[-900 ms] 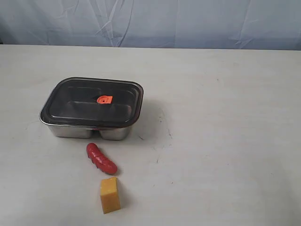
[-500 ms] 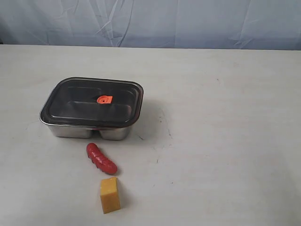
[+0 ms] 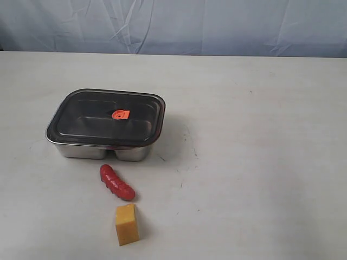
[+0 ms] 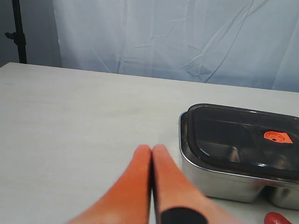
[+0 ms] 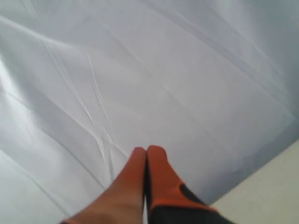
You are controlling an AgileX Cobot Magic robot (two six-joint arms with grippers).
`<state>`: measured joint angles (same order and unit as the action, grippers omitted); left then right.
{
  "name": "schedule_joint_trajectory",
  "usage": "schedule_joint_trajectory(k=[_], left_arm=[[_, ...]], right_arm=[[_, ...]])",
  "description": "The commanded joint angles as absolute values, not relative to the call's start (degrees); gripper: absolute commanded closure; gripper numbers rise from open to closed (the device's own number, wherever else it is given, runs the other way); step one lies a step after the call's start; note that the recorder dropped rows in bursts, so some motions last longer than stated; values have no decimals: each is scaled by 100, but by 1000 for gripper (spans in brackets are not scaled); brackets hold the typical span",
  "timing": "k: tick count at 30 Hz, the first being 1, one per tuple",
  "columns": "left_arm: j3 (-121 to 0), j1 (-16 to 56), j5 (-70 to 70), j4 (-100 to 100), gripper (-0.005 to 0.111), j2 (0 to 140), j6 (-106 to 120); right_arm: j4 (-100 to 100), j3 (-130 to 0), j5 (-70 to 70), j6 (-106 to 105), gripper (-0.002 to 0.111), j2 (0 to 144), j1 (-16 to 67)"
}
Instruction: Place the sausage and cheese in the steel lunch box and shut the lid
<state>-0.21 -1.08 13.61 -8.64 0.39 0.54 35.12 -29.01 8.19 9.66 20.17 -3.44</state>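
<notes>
The steel lunch box [image 3: 81,150] stands on the table at left of centre, with the dark translucent lid [image 3: 97,116] lying on top and its orange valve [image 3: 120,114] in the middle. In front of it lies the red sausage [image 3: 116,182], and the yellow cheese [image 3: 126,224] stands nearer the front edge. Neither arm shows in the exterior view. The left wrist view has my left gripper [image 4: 152,148] shut and empty, beside the lunch box [image 4: 219,179] and lid [image 4: 233,135], with a tip of the sausage [image 4: 279,218] at the frame edge. My right gripper [image 5: 146,150] is shut, empty, facing the curtain.
A pale blue curtain [image 3: 217,24] hangs behind the table's far edge. A dark stand [image 4: 17,32] rises at the back in the left wrist view. A corner of the table [image 5: 271,191] shows in the right wrist view.
</notes>
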Motion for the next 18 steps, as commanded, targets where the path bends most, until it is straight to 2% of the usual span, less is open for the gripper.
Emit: schedule_joint_trajectory(k=[1, 5, 7, 8, 11, 14, 16, 18], left_arm=[[0, -108, 1326, -830, 107, 0, 41], [0, -108, 1326, -830, 107, 0, 41], [0, -108, 1326, -830, 107, 0, 41], [0, -108, 1326, -830, 107, 0, 41], [0, -108, 1326, -830, 107, 0, 41], [0, -108, 1326, -830, 107, 0, 41], [0, -108, 1326, -830, 107, 0, 41], [0, -108, 1326, -830, 107, 0, 41]], right_arm=[[2591, -4618, 2684, 362, 109, 3959, -332], [3033, -5954, 3999, -534, 109, 5839, -332], [3690, -6277, 4383, -1312, 109, 6606, -332], [4692, -6434, 4657, -2216, 109, 7400, -332], [6134, -6492, 5132, -3557, 109, 8462, -332], [8016, -6492, 6393, -4906, 109, 10235, -277], [8434, -6492, 6809, -5315, 108, 10730, -193], [8841, -6492, 6996, -5749, 98, 11264, -44]])
